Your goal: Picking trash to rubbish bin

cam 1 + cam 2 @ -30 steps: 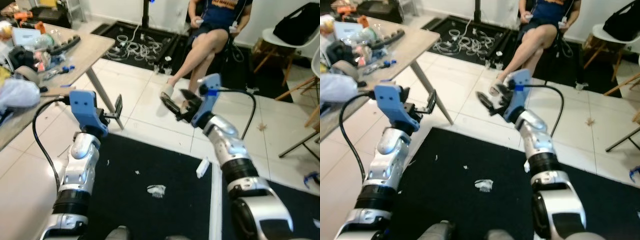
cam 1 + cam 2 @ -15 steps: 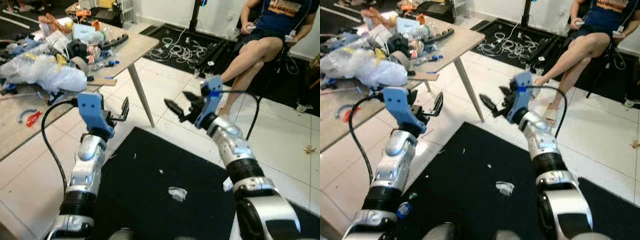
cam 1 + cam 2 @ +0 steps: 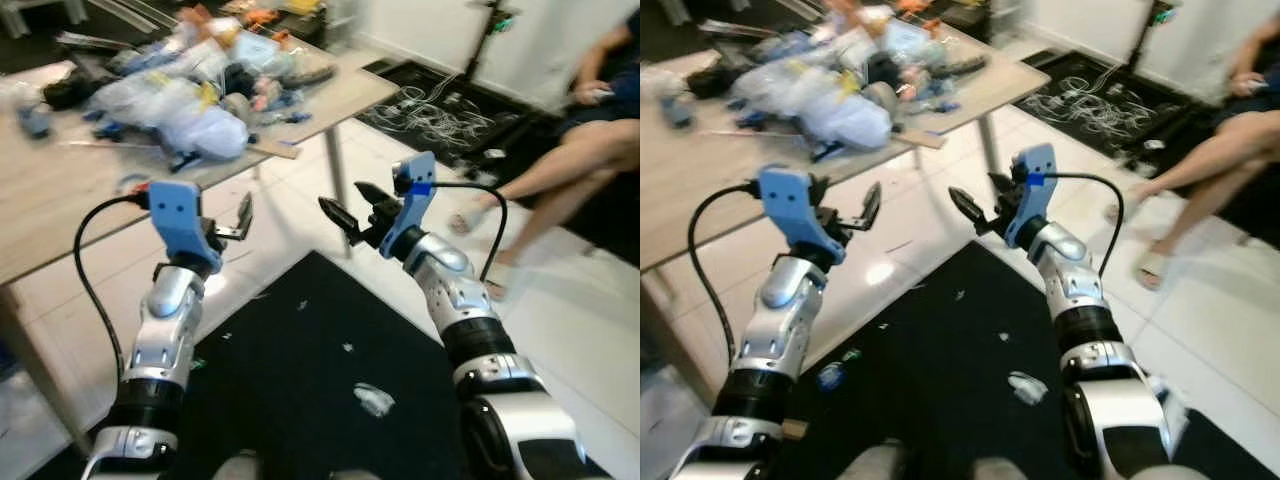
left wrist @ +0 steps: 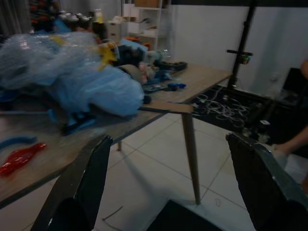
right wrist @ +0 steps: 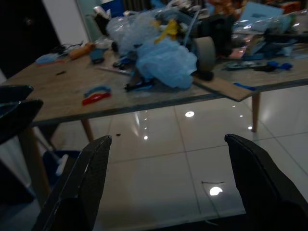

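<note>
White crumpled trash [image 3: 374, 400] lies on the black mat [image 3: 290, 380], nearest the robot. Above the mat both grippers hang empty, fingers spread: left gripper [image 3: 243, 218] toward the wooden table [image 3: 60, 200], right gripper [image 3: 352, 208] just beyond. Blue plastic bags [image 3: 200, 125] clutter the table. Past it sits a person [image 3: 585, 160].

My arms are smooth silver metal; the table [image 3: 60, 200] before me is matt pale wood, the floor tiles [image 3: 1230, 320] glossy white.
</note>
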Robot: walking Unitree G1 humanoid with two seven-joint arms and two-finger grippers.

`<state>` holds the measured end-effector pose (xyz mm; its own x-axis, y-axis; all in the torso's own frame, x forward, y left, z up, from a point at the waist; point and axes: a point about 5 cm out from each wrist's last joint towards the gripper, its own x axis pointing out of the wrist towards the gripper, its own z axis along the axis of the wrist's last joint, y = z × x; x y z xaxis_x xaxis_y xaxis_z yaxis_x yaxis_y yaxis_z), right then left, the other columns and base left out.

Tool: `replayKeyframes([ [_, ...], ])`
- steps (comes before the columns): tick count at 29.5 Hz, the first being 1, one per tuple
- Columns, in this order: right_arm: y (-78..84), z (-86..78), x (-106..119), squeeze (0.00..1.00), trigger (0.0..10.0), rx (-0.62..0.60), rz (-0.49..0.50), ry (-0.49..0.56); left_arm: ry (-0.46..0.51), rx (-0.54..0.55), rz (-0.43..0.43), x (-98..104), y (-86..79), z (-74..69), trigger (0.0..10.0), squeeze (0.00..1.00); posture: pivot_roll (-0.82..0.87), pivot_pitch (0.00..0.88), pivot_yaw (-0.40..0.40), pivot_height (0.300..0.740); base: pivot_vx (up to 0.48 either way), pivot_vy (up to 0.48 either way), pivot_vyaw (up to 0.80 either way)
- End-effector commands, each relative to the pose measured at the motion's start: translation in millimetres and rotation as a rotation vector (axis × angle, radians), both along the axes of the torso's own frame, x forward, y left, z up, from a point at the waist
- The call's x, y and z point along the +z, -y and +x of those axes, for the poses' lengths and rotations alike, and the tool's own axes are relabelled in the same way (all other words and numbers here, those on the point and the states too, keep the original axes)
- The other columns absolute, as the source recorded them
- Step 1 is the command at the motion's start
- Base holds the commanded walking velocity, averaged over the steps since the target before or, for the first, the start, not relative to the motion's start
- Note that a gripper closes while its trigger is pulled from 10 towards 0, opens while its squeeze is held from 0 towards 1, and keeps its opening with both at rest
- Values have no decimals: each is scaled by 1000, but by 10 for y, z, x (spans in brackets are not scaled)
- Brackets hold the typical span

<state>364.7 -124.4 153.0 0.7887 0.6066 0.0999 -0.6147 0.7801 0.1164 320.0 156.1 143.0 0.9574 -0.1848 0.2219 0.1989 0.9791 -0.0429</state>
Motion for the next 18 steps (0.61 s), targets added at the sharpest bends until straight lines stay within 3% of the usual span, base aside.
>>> replayKeyframes([
  [1, 22, -3, -20, 0, 10000, -5, -11, -7, -11, -13, -3, -25, 30, 5, 10000, 0, -39, 0, -47, 740, 0, 0, 744],
  [18, 44, 11, -23, 0, 10000, -27, 11, -20, -10, -23, -4, -17, 31, 3, 10000, 0, -37, 0, -49, 740, 0, 0, 744],
])
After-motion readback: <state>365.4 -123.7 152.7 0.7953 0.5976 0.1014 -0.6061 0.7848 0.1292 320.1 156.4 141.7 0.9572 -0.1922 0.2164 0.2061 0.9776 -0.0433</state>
